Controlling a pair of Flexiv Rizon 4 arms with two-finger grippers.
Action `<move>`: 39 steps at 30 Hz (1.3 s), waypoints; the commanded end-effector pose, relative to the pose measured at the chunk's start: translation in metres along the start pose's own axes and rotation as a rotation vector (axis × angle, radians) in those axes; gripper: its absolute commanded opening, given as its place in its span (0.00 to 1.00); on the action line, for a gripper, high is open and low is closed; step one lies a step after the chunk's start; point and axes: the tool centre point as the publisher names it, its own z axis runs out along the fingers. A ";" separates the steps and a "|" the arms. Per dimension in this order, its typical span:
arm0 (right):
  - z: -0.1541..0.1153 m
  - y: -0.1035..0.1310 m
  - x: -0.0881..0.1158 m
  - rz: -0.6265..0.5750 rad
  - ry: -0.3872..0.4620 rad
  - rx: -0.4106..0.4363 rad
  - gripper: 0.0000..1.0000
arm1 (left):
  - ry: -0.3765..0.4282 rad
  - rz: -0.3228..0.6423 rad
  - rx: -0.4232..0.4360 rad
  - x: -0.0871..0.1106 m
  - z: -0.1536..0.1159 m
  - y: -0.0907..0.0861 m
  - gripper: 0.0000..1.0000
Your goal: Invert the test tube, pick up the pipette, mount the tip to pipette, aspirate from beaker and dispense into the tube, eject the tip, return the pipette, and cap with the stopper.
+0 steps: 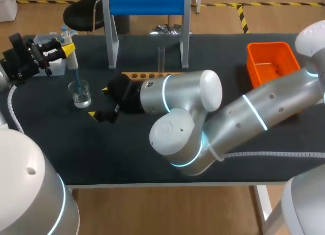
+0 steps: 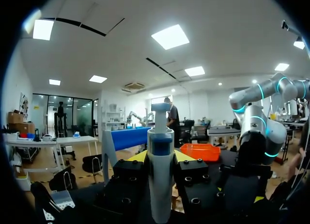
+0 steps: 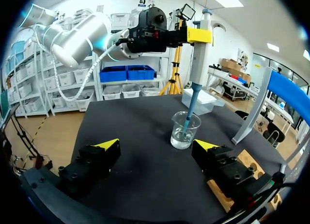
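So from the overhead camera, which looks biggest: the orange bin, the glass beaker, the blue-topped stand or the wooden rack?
1. Blue-topped stand
2. Orange bin
3. Beaker
The wooden rack is partly hidden by the right arm, so I cannot place it.

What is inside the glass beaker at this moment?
The beaker holds a little clear liquid, and the blue tip of the pipette reaches down into it. Whether the tip's end touches the glass bottom cannot be seen.

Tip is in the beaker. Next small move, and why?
Probably aspirate where it is: the left gripper holds the pipette upright, its blue tip reaches down into the beaker, and the right gripper sits open beside it.
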 end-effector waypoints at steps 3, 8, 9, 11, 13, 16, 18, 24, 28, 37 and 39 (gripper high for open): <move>-0.001 0.000 0.000 0.000 0.001 0.003 1.00 | 0.003 0.001 0.003 -0.001 -0.001 0.001 0.00; -0.001 0.000 0.000 0.000 0.001 0.003 1.00 | 0.003 0.001 0.003 -0.001 -0.001 0.001 0.00; -0.001 0.000 0.000 0.000 0.001 0.003 1.00 | 0.003 0.001 0.003 -0.001 -0.001 0.001 0.00; -0.001 0.000 0.000 0.000 0.001 0.003 1.00 | 0.003 0.001 0.003 -0.001 -0.001 0.001 0.00; -0.001 0.000 0.000 0.000 0.001 0.003 1.00 | 0.003 0.001 0.003 -0.001 -0.001 0.001 0.00; -0.005 0.003 -0.001 0.003 0.018 -0.008 1.00 | 0.003 0.001 0.003 -0.001 -0.001 0.001 0.00; -0.011 0.010 -0.001 -0.023 0.032 -0.017 1.00 | 0.003 0.001 0.003 -0.001 -0.001 0.001 0.00; -0.033 0.028 -0.005 -0.072 0.230 -0.050 1.00 | 0.003 0.001 0.003 -0.001 -0.001 0.001 0.00; -0.047 0.040 -0.011 -0.120 0.302 -0.045 1.00 | 0.003 0.001 0.003 -0.001 -0.001 0.001 0.00; -0.077 0.078 -0.025 -0.155 0.390 -0.077 1.00 | 0.003 0.001 0.003 -0.001 -0.001 0.001 0.00; -0.081 0.086 -0.027 -0.149 0.421 -0.093 1.00 | 0.003 0.001 0.003 -0.001 -0.001 0.001 0.00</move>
